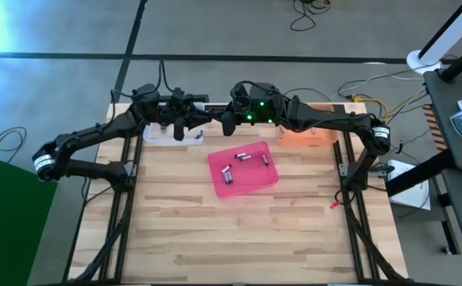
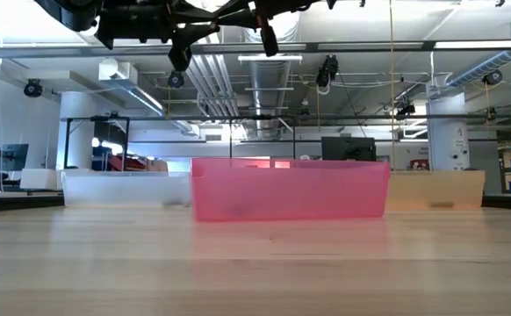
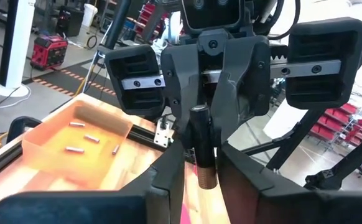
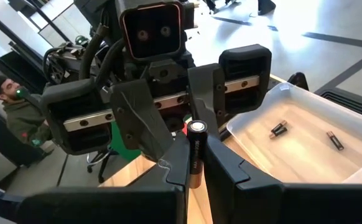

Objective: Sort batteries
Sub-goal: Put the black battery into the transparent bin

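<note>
Standing by the table [image 1: 239, 230], I see both arms meeting high over its far middle, nose to nose, with one battery [image 3: 201, 146] between them. The left gripper [image 1: 199, 123] and the right gripper [image 1: 225, 119] each look clamped on it: in either wrist view the near end sits pinched between that arm's own fingers. I cannot tell which of the two carries the weight. It reads to me as a handover in mid-air, above the gap between the white tray [image 4: 305, 155] at the far left and the orange tray [image 3: 50, 140] at the far right. The pink tray [image 1: 251, 179] lies nearer, in the centre, with several loose batteries [image 1: 242, 156] in it. Three cells [image 4: 277, 129] lie in the white tray and four [image 3: 91, 138] in the orange one. To do this well, I would have the receiving fingers seated squarely on the battery's barrel before the giving pair lets go. Only one side should open, and it should open slowly. A smooth round cell pinched near its tip can pivot or squirt out. The freed arm should back off straight along the battery's axis so it does not drag the cell. The carrying arm should keep the cell level on the way to its tray and lower it close to the floor before release.
</note>
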Robot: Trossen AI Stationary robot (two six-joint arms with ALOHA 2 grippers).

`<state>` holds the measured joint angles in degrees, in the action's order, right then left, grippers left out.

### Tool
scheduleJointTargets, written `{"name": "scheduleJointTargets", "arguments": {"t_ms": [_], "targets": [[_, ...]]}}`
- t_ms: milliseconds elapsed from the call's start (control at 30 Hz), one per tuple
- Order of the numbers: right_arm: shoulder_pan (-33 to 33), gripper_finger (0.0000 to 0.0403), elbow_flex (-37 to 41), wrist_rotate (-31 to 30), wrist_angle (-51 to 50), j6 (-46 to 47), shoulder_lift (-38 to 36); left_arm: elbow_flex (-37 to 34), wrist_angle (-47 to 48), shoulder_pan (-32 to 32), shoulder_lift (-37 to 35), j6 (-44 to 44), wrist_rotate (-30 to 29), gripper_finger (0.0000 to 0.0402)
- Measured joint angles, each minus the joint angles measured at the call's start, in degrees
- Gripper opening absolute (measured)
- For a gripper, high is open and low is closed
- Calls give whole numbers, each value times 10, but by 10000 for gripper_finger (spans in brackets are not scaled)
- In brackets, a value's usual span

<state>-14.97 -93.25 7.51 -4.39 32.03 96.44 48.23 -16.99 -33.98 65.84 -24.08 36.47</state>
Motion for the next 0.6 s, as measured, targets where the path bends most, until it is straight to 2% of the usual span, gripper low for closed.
{"name": "scheduleJointTargets", "arguments": {"t_ms": [100,200,333,467,600], "targets": [[1,22,0,2,0,3,0,0,0,0,0,6,0,60],[1,24,0,1,-5,1,0,0,-1,0,8,10,3,18],[1,36,2,-3,-16,2,0,0,-5,-1,27,11,3,12],[1,72,2,-23,-39,8,0,0,-5,0,40,13,-2,5],[2,132,2,-30,-48,8,-3,0,1,0,41,13,-28,3]]}}
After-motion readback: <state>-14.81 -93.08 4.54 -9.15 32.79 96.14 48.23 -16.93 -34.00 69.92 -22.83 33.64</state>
